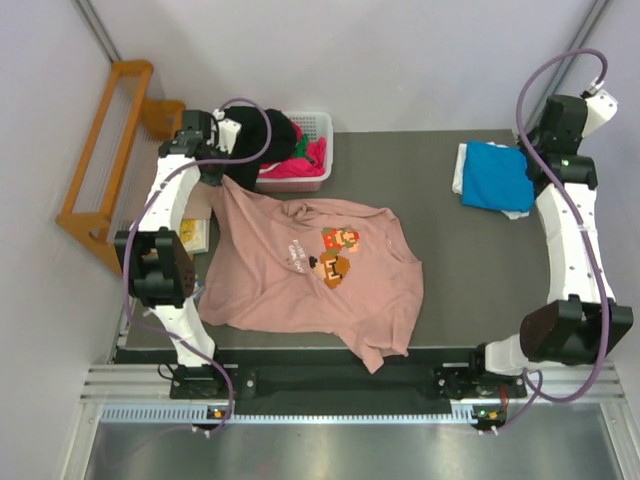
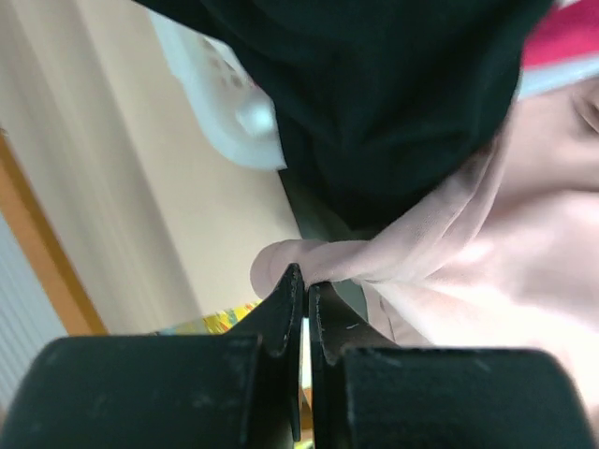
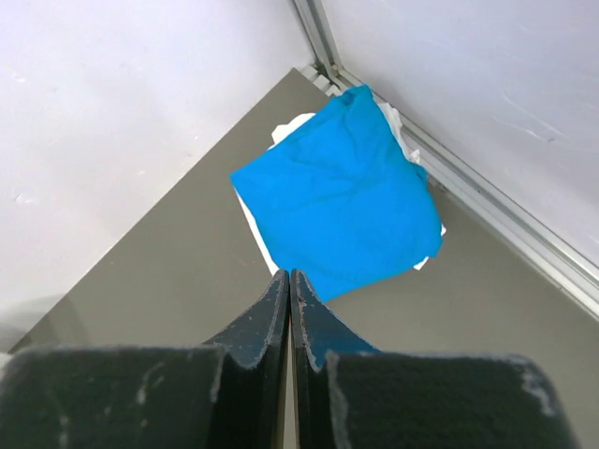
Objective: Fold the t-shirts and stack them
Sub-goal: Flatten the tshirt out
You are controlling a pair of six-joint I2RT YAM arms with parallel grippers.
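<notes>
A salmon-pink t-shirt (image 1: 310, 270) lies spread and rumpled, chest up, across the left and middle of the dark grey surface (image 1: 460, 270). Its pixel-style orange and brown chest print (image 1: 336, 256) faces the overhead camera, and one sleeve hangs over the near edge. The shirt's far-left corner is drawn up into a point at the left pincer (image 2: 306, 285). In the left wrist view its black fingers are pressed almost together on a bunched fold of the pink cloth.

Just beyond that corner, at the far edge, stands a white slatted basket (image 1: 318, 125). It holds a black garment (image 1: 275, 130) that spills over its left rim and a magenta garment (image 1: 300, 165) beside it, with a sliver of green cloth between them. The black cloth fills the top of the left wrist view, right above the pinched fold.

At the far right, well apart from the pink shirt, a blue t-shirt (image 1: 497, 177) rests folded into a neat rectangle on top of a white cloth (image 1: 461, 170) whose edges peek out around it. The right pincer (image 3: 289, 285) hovers above the bare surface just short of that stack, its fingers pressed together on nothing.

An orange wooden rack (image 1: 100, 150) stands off the surface to the far left
</notes>
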